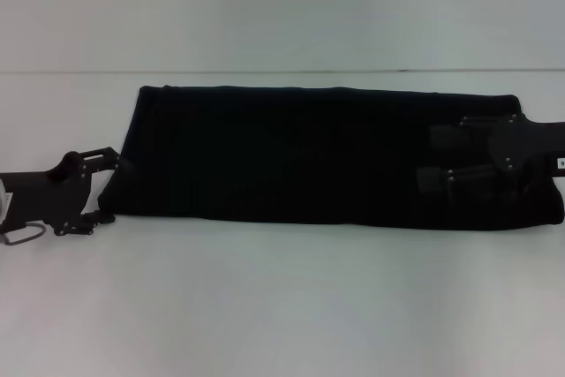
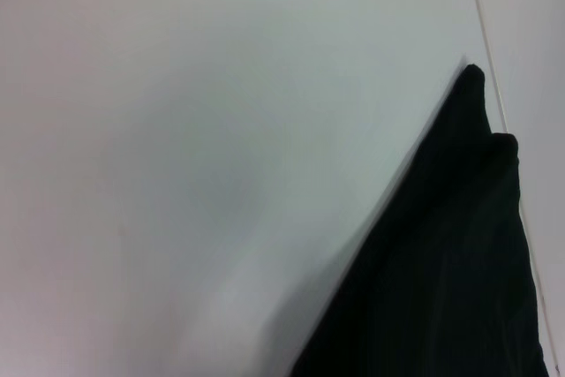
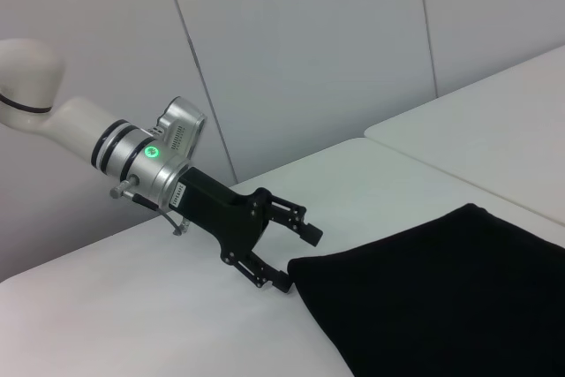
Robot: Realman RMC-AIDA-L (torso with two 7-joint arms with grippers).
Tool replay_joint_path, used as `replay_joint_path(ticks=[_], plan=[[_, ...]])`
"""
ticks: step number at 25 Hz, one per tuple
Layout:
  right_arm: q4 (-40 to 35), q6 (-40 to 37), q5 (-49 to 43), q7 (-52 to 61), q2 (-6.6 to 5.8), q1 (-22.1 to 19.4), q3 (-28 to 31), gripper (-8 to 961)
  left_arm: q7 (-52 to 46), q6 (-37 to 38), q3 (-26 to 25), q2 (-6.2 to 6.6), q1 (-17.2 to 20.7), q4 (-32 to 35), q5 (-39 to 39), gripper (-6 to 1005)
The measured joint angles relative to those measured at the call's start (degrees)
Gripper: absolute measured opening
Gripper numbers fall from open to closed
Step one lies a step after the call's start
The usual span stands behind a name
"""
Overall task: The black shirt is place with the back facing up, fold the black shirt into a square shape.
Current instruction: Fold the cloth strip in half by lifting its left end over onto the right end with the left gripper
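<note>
Lying flat: black shirt (image 1: 291, 152), long soft band | left gripper (image 3: 296, 258) fingers spread | right gripper (image 1: 441, 158) fingers spread

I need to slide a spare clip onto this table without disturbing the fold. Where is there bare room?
The widest bare table is the strip along the black shirt's near edge. A narrower band lies beyond its far edge. The ends are crowded: the left gripper, open, sits at the left end; the right gripper is over the right end.
</note>
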Motion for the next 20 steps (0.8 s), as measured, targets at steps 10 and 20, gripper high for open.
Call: replay_joint_path(ticks=[10,20], plan=[[0.0,-0.5,0.7,0.0,-0.17,0.1,0.0,916,1.0,-1.0,0.7,0.15,-0.7,-0.6,0.1,883],[0.0,-0.5,0.7,0.1,-0.28,0.1,0.0,917,1.6,2.1,-0.8,0.54,-0.1,0.2,-1.7,884]])
